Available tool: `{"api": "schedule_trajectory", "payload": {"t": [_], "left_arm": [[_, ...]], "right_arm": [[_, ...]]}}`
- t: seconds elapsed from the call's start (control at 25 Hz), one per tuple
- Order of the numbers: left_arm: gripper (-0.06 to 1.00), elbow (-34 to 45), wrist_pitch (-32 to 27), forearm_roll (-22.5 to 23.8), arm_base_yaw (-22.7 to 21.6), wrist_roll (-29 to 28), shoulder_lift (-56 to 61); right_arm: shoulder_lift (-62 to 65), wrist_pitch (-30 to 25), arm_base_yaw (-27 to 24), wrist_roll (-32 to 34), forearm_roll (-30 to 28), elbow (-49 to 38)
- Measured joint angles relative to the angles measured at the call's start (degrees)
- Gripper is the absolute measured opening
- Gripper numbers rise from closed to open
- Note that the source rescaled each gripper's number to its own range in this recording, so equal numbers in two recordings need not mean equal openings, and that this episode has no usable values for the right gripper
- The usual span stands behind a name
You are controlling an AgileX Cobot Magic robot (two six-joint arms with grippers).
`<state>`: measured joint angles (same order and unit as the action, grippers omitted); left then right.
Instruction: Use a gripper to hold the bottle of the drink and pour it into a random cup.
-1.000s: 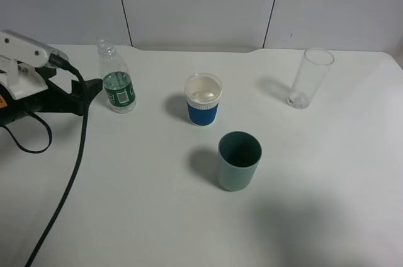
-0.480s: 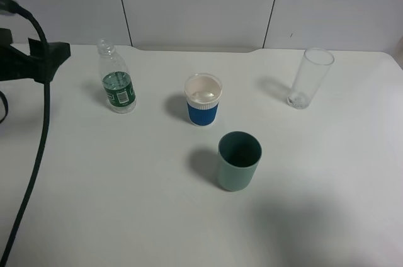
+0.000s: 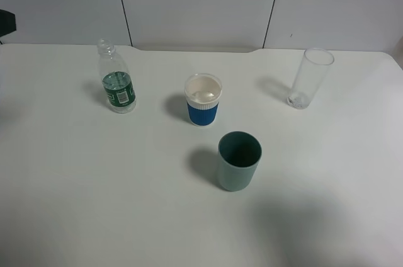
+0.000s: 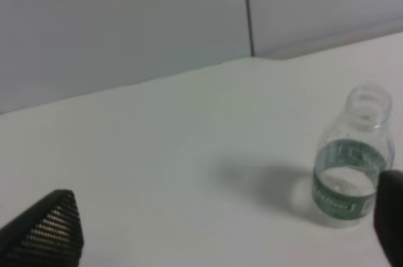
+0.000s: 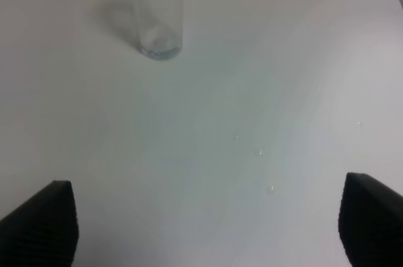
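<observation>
The small clear bottle [image 3: 117, 85] with a green label stands upright and uncapped at the back left of the white table [image 3: 126, 204]. How much drink is in it I cannot tell. The white cup [image 3: 203, 99] with a blue band stands to its right, near the table's middle. Only a dark tip of my left gripper [image 3: 6, 22] shows in the high view, at the far left edge, well clear of the bottle. In the left wrist view the left gripper [image 4: 220, 220] is open and empty, with the bottle [image 4: 352, 160] close to one finger [image 4: 391, 216]. My right gripper [image 5: 204, 220] is open and empty over bare table.
A plain grey-green cup [image 3: 238, 160] stands in front of the white cup. A tall clear glass [image 3: 310, 78] stands at the back right and also shows as the glass [image 5: 156, 18] in the right wrist view. A few water droplets [image 5: 258, 152] lie on the table.
My left arm has pulled back from beside the bottle, leftward and away, until it is almost out of the high view. The bottle and the cups have not moved.
</observation>
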<state>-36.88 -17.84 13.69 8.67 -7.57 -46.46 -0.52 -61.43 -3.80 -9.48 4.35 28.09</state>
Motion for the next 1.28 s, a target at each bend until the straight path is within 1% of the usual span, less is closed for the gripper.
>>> {"api": "schedule_trajectory", "payload": {"t": [0.16, 0.24, 0.36, 0.44, 0.6, 0.8, 0.88, 1.12, 1.2, 1.28], "left_arm": [[1.0, -0.64, -6.89, 1.59, 0.0, -4.07, 6.43], [1.0, -0.64, -10.33, 4.07, 0.0, -7.09, 9.57], [1.0, -0.64, -16.28, 7.2, 0.0, -10.16, 14.17], [1.0, -0.64, -20.22, 7.78, 0.0, -10.75, 16.78], [1.0, -0.64, -25.41, 7.58, 0.0, -10.85, 21.63], [1.0, -0.64, -29.6, 4.88, -0.23, -10.34, 25.73], [1.0, -0.64, -30.76, 3.1, -1.64, -9.09, 26.7], [1.0, -0.64, -32.54, -3.34, -11.32, -0.38, 27.55], [1.0, -0.64, -32.61, -5.29, -13.19, 2.23, 27.55], [1.0, -0.64, -32.7, -7.01, -13.79, 3.51, 27.55]], "right_arm": [[0.0, 0.0, 0.0, 0.0, 0.0, 0.0], [0.0, 0.0, 0.0, 0.0, 0.0, 0.0], [0.0, 0.0, 0.0, 0.0, 0.0, 0.0], [0.0, 0.0, 0.0, 0.0, 0.0, 0.0], [0.0, 0.0, 0.0, 0.0, 0.0, 0.0], [0.0, 0.0, 0.0, 0.0, 0.0, 0.0], [0.0, 0.0, 0.0, 0.0, 0.0, 0.0], [0.0, 0.0, 0.0, 0.0, 0.0, 0.0], [0.0, 0.0, 0.0, 0.0, 0.0, 0.0], [0.0, 0.0, 0.0, 0.0, 0.0, 0.0]]}}
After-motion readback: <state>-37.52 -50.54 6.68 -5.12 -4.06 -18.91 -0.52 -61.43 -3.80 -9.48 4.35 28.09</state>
